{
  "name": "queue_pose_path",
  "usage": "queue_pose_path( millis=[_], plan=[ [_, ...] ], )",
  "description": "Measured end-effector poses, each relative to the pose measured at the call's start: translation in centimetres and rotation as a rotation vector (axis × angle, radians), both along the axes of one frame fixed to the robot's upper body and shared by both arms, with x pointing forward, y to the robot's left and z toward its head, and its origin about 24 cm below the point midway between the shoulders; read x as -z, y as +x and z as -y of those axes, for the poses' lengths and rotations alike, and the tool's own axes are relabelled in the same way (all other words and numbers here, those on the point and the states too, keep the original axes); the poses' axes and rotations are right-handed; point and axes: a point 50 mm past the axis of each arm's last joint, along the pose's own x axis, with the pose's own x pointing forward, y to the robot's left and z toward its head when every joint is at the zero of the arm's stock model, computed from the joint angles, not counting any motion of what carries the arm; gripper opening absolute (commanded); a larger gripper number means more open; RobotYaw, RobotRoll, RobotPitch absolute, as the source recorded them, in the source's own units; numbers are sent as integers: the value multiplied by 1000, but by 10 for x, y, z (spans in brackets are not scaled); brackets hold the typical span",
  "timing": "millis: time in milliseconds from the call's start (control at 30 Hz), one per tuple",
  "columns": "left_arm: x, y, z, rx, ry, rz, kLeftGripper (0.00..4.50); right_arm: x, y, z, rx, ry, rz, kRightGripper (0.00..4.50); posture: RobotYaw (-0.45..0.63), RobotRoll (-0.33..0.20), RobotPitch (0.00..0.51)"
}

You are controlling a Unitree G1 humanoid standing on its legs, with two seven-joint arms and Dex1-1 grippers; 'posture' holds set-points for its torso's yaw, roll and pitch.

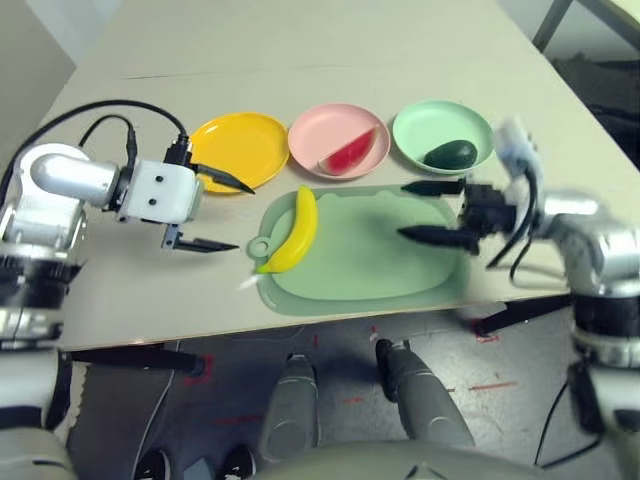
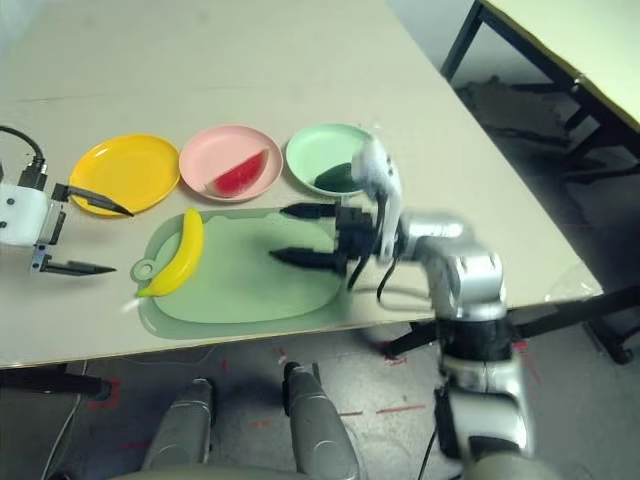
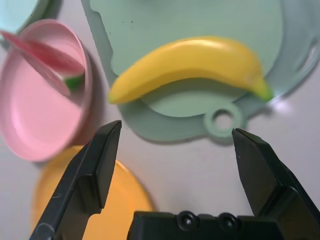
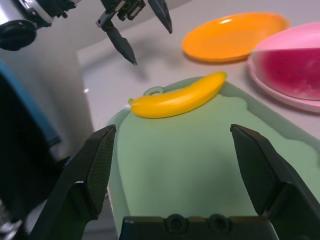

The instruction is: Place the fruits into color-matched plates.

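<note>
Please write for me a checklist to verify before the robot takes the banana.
1. Left gripper open and holding nothing: ok.
2. Right gripper open and holding nothing: ok.
3. Watermelon wedge in the pink plate: ok.
4. Avocado in the green plate: ok.
5. Yellow plate free to receive the banana: ok.
6. Banana in its matching plate: not ok, it lies on the cutting mat.
</note>
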Motion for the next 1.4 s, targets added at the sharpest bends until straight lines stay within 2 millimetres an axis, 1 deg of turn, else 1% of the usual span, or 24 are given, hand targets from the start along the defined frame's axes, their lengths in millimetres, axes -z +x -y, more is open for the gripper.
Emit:
queue_pose_path(
  millis=[67,167,233,333,467,667,867,1000,1133,1267,1367,1400],
  plan=[
    [-4,8,9,62,38,44,4500,1,-3,2,23,14,81,4478,-98,0,225],
    [-8,16,20,141,83,98,4500,14,-6,2,38,15,166,4478,-101,0,223],
    [-7,21,29,191,109,114,4500,22,-5,1,46,12,228,4478,-104,0,224],
    [-3,27,42,250,140,120,4500,36,-8,1,20,-43,336,4478,-105,0,222],
    [-3,34,50,262,165,104,4500,59,-13,2,13,-77,364,4478,-108,0,219],
    [-1,40,62,307,236,82,4500,79,-19,5,-6,-134,389,4478,-130,0,216],
    [16,43,76,377,287,28,4500,78,-21,4,-21,-142,431,4478,-161,0,214],
    [18,45,85,399,280,19,4500,82,-28,7,-42,-152,438,4478,-172,0,213],
    [21,45,89,406,265,-3,4500,83,-32,5,-44,-130,427,4478,-176,0,212],
    [24,45,92,405,258,-37,4500,80,-29,2,5,-63,382,4478,-176,0,212],
    [27,44,95,410,255,-65,3930,77,-29,1,15,-38,350,4500,-177,0,214],
    [27,44,96,411,252,-72,3641,77,-29,1,16,-35,340,4500,-177,0,214]
  ],
)
